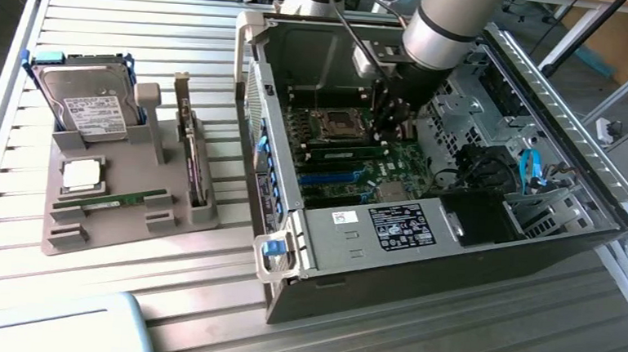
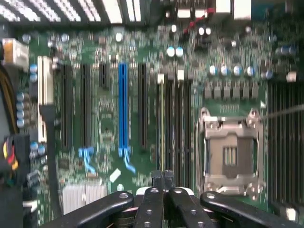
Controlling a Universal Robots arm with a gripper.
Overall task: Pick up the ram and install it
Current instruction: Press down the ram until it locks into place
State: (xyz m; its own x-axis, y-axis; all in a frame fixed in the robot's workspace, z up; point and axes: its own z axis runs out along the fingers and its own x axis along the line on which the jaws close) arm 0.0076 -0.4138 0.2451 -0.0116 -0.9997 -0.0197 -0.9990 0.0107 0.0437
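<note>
One ram, a thin green stick, lies in a slot near the front of the grey holder at the exterior view's left. Inside the open computer case, a second green ram appears to stand in a memory slot beside the processor socket. In the wrist view that ram shows edge-on in its slot. My gripper hangs over the motherboard, above the slots. Its black fingertips are pressed together, shut, with nothing between them.
The holder also carries a hard drive, a square silver processor chip and an upright dark expansion card. On the motherboard are a blue slot, black slots and the open socket. Case walls and a drive cage hem in the arm.
</note>
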